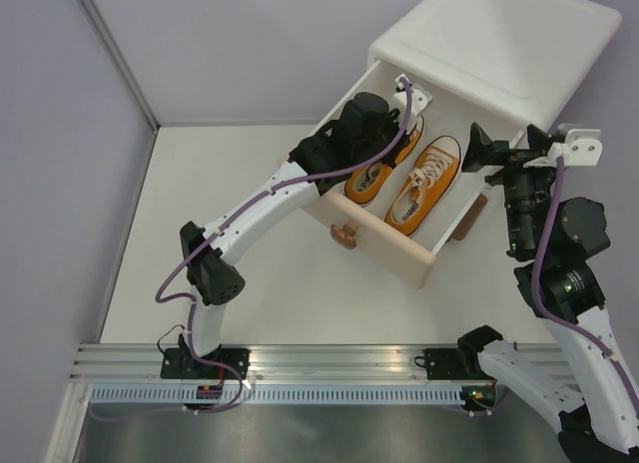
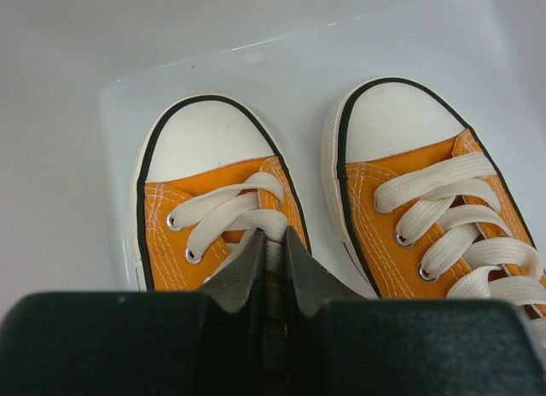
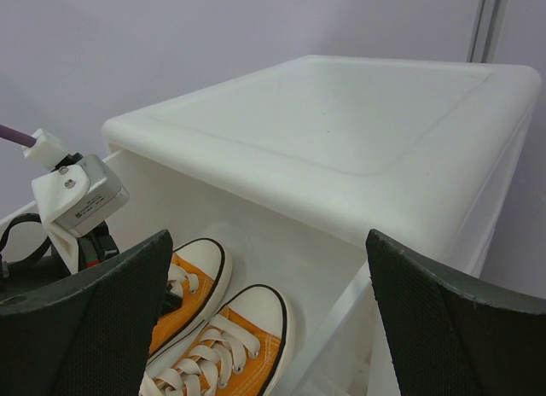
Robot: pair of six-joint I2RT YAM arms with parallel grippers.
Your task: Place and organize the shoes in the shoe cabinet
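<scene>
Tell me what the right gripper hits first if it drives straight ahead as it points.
Most likely the wall behind the cabinet, as it points slightly upward over the cabinet's top. The right gripper is open; depth is hard to judge.

The table (image 1: 200, 214) has a plain white top and stands in a corner between pale lilac walls (image 1: 50, 134). A thin grey metal strip (image 1: 115, 54) runs where two walls meet, down to the table. Along the near edge lies an aluminium rail (image 1: 329, 361), and below it is a dark grey surface (image 1: 329, 433). The light is soft and even, with only weak shadows.
</scene>
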